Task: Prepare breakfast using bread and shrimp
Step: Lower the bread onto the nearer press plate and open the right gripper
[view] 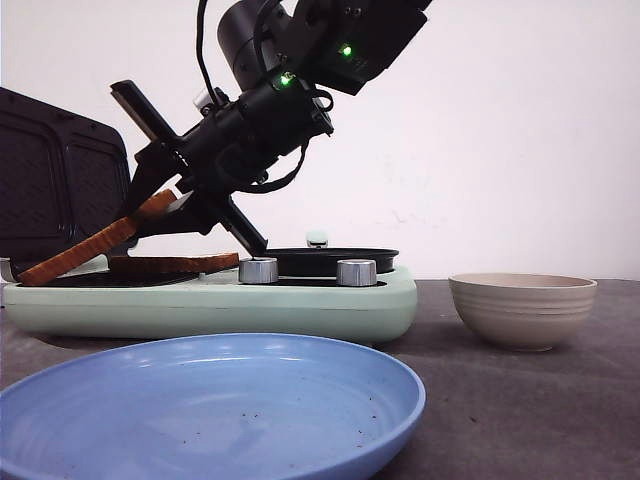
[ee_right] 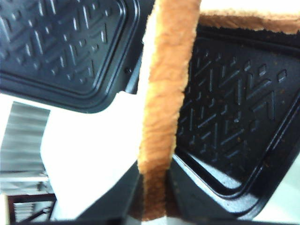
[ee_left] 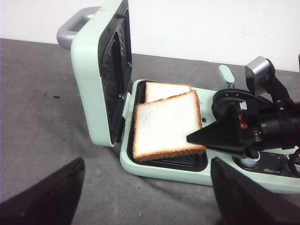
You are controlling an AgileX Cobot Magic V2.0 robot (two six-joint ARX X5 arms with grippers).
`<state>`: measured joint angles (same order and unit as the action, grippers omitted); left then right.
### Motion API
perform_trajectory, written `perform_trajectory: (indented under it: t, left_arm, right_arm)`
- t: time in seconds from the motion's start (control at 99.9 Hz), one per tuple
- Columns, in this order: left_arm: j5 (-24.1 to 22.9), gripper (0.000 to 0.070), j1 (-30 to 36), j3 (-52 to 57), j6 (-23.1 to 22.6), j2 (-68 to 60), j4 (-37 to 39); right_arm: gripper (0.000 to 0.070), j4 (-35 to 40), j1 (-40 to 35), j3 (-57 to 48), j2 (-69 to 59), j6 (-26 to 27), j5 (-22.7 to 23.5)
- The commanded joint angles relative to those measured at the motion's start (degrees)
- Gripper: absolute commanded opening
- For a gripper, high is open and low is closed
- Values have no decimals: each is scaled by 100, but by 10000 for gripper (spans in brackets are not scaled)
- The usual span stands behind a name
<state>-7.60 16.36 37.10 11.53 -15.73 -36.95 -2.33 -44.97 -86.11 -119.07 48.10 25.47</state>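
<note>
Two slices of bread are over the pale green sandwich maker. One slice lies flat on the black grill plate. The other slice is tilted, its low edge down at the lid side. My right gripper is shut on its raised crust edge. My left gripper hangs open over the grey table in front of the maker, holding nothing. The shrimp is out of view.
The maker's lid stands open at the left. Two metal knobs and a small black pan sit on its right half. A blue plate lies in front, a beige bowl to the right.
</note>
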Motion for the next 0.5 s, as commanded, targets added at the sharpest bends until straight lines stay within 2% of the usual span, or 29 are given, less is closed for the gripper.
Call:
perform_trajectory:
  t: [0.0, 0.04, 0.08, 0.491]
  left_arm:
    - [-15, 458, 11, 33, 7, -4, 55]
    - [-15, 458, 11, 33, 9, -4, 55]
    - [-15, 458, 11, 33, 9, -4, 55]
    - [-17, 458, 11, 33, 9, -4, 55]
  right_arm:
    - [252, 87, -66, -101, -116, -114, -7]
    - [371, 129, -66, -101, -116, -125, -22]
    - [431, 177, -66, -101, -116, -133, -76]
    - [435, 431, 7, -101, -111, -511, -155]
